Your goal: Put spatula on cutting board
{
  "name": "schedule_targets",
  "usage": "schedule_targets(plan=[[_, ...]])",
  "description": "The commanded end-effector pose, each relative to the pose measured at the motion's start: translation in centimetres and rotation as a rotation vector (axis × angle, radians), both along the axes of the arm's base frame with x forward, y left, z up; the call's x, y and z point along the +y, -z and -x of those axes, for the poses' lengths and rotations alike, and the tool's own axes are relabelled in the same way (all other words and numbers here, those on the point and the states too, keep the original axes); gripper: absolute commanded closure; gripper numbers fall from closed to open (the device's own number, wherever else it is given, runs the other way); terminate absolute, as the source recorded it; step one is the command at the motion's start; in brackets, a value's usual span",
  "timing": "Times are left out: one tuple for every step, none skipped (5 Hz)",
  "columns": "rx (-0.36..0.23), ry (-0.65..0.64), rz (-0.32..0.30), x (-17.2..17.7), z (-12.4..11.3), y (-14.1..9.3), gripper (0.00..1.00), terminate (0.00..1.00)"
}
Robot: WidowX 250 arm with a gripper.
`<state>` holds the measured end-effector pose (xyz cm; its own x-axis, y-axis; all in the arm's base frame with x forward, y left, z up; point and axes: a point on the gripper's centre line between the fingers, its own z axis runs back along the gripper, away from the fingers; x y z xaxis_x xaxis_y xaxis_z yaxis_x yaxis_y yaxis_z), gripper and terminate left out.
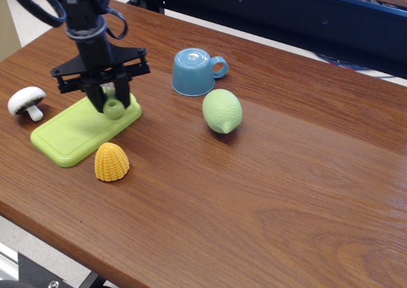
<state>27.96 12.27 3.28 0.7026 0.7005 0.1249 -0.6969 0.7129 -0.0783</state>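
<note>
The lime-green cutting board (73, 130) lies flat at the left of the wooden table, handle end toward the back right. My black gripper (110, 101) stands upright over that handle end, low over or on the board, I cannot tell which. It is shut on the spatula (114, 109), whose chunky lime-green handle end shows between the fingers; the grey blade is hidden by the gripper.
A white mushroom (26, 101) sits left of the board. A yellow corn piece (111, 161) stands at the board's front right edge. A blue cup (193, 71) and a green lemon (222, 110) are to the right. The table's edge runs along the left and front.
</note>
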Motion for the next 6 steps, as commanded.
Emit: schedule_targets(plan=[[-0.078, -0.053, -0.056, 1.2, -0.1, -2.7, 0.00, 0.00], [-0.081, -0.068, -0.059, 1.4, -0.3, -3.6, 0.00, 0.00], [-0.084, -0.072, -0.036, 0.9, -0.7, -4.8, 0.00, 0.00], [-0.095, -0.067, -0.016, 0.0, -1.4, -6.8, 0.00, 0.00], [-0.098, -0.049, 0.021, -0.7, -1.8, -8.6, 0.00, 0.00], [-0.098, -0.049, 0.021, -0.7, -1.8, -8.6, 0.00, 0.00]])
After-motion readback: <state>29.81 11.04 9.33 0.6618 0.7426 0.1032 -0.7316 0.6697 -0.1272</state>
